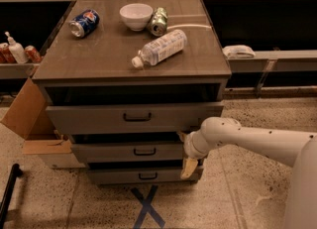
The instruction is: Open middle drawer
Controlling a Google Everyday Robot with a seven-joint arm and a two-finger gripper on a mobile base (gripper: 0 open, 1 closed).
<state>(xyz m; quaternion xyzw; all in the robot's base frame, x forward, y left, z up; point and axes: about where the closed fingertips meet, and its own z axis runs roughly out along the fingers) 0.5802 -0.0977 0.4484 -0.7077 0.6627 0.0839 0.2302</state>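
The middle drawer (114, 152) is the second grey-brown front of the cabinet, with a small black bar handle (144, 151) at its centre. A dark gap shows above its front. My gripper (185, 151) sits on a white arm that reaches in from the right. It is at the right end of the middle drawer's front, well right of the handle. It looks open and holds nothing: one tan finger (181, 135) is near the drawer's top edge, and the other (189, 168) hangs down over the lowest drawer's right end.
The top drawer (99, 118) and the lowest drawer (119, 176) also have black handles. On the cabinet top lie a plastic bottle (159, 48), a white bowl (136, 15), a blue can (83, 23) and a green can (158, 21). A cardboard box (29, 119) stands at the left. A blue X (147, 207) marks the floor.
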